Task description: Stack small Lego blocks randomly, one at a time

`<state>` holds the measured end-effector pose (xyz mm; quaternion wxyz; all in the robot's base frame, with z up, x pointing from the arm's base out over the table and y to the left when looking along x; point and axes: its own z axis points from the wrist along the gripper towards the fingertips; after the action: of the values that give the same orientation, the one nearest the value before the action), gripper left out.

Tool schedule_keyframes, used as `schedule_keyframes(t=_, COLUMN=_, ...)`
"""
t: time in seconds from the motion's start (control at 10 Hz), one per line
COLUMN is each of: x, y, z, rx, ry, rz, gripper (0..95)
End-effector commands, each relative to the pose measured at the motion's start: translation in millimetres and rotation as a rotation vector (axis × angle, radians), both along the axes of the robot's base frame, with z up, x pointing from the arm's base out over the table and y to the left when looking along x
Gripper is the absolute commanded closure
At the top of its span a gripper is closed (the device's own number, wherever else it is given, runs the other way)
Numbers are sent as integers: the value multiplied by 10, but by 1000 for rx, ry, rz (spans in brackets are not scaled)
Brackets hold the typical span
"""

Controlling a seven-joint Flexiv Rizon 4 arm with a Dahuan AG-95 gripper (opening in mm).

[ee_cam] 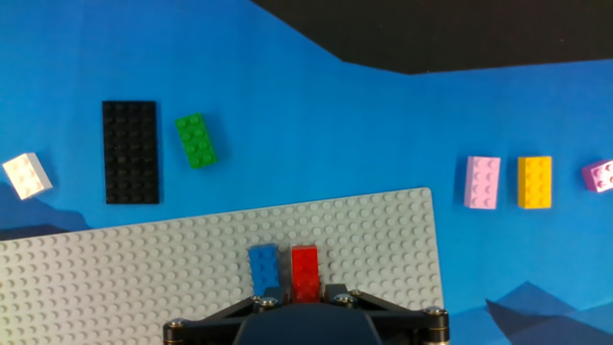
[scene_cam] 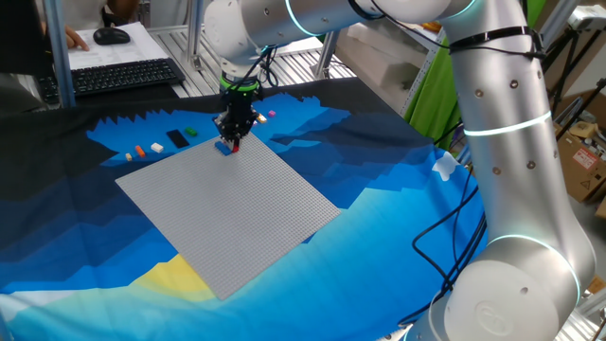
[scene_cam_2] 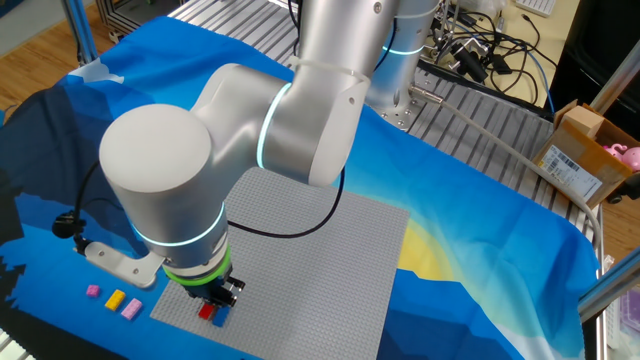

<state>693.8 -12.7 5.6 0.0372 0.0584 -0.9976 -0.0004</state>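
My gripper (ee_cam: 305,287) is shut on a red small Lego block (ee_cam: 305,269) that sits on the grey baseplate (ee_cam: 134,273) near its far edge. A blue block (ee_cam: 263,269) stands right beside the red one, touching or nearly touching it. From the fixed views the gripper (scene_cam: 234,140) (scene_cam_2: 212,306) points straight down at the plate's corner, with the red block (scene_cam_2: 207,313) and blue block (scene_cam: 225,147) under it. Loose blocks lie on the cloth: green (ee_cam: 196,141), white (ee_cam: 26,175), pink (ee_cam: 482,182), yellow (ee_cam: 534,182).
A flat black plate (ee_cam: 130,151) lies next to the green block. A magenta block (ee_cam: 601,175) sits at the right edge of the hand view. The baseplate (scene_cam: 227,208) rests on a blue cloth. A keyboard (scene_cam: 123,76) and a mouse stand behind the table.
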Motion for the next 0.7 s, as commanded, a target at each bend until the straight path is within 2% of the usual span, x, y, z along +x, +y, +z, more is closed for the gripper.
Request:
schedule_keyframes(t=0.1, x=6, y=2, z=-9, rx=-1, ry=1, rz=-2, gripper=950)
schedule_keyframes(t=0.7, x=11, y=-12, z=-4, rx=-3, ry=2, rz=1, gripper=950)
